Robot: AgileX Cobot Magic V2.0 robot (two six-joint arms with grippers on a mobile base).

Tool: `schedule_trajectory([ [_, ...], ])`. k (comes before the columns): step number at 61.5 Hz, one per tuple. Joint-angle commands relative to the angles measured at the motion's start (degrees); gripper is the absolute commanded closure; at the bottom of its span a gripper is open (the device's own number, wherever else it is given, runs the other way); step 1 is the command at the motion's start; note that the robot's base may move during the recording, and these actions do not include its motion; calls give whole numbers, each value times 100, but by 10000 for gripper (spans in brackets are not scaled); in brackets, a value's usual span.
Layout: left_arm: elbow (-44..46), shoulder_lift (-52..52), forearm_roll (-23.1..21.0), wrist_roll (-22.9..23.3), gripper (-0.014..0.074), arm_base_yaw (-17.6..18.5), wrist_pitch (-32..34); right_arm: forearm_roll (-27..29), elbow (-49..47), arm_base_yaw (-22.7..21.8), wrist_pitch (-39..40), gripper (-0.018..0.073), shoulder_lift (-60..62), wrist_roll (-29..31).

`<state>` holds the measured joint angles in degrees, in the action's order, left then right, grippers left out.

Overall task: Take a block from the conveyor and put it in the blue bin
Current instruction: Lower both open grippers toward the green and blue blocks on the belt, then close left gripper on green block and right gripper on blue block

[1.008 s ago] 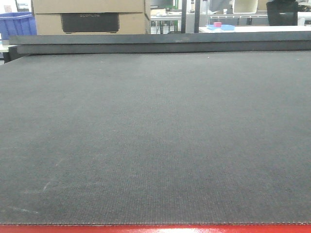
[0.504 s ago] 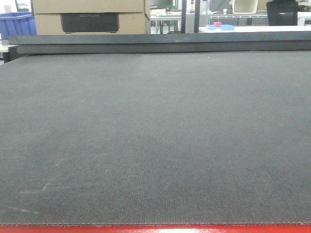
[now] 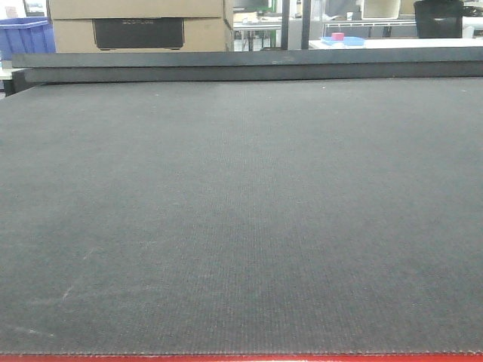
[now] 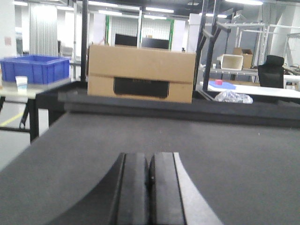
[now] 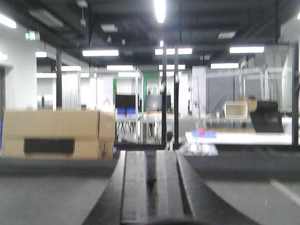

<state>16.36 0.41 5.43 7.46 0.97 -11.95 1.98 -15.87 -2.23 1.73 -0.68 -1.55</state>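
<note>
The conveyor (image 3: 241, 211) is a wide dark grey woven belt that fills the front view, and no block shows on it in any view. A blue bin (image 4: 35, 68) stands on a table beyond the belt's far left corner; its edge also shows as the blue bin (image 3: 26, 36) in the front view. My left gripper (image 4: 149, 157) hovers low over the belt, shut with its fingers pressed together and nothing between them. My right gripper (image 5: 151, 154) points along the belt too, shut with only a thin dark slit and nothing held.
A cardboard box (image 4: 140, 73) sits behind the raised dark rail (image 3: 241, 66) at the belt's far end. A white table (image 4: 262, 91) with a crumpled plastic bag (image 4: 233, 97) and a blue tray lies at the back right. The red frame (image 3: 241, 357) edges the belt's near side.
The front view has crept slightly forward or down: the red frame strip at the bottom is thinner and the far rail sits a little higher. Nothing has come onto the belt.
</note>
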Motion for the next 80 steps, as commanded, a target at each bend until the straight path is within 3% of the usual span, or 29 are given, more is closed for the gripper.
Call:
schedule_trajectory([
  [1,756,218,260,1,707,-25,-662,-37,-777,-37,-868,727,-294,14],
  [11,1847,1095,399,1,707,-25,-1251,-37,-2131,-37,-2525,727,-1332,14],
  [21,3134,2467,304,1,707,-25,-2445,-37,-3321,-37,-4215,727,-2717,14],
  [34,4674,4432,-366,1,707,-25,-4384,-37,-4352,-37,-5980,727,-4491,96],
  [42,5220,5323,-543,1,707,-25,-5087,-48,-4512,-37,-6431,727,-5274,155],
  [56,5304,6329,-543,1,707,-25,-5166,-58,-4585,-37,-6700,718,-6716,-127],
  [63,5304,6639,-543,1,707,-25,-5234,-58,-4805,-72,-6905,601,-7443,-386],
  [75,5304,6876,-543,1,707,-25,-5293,-58,-5076,-72,-6720,197,-8401,-522],
  [80,5304,6876,-543,1,707,-25,-5293,-81,-5076,-72,-6665,126,-8678,-547],
])
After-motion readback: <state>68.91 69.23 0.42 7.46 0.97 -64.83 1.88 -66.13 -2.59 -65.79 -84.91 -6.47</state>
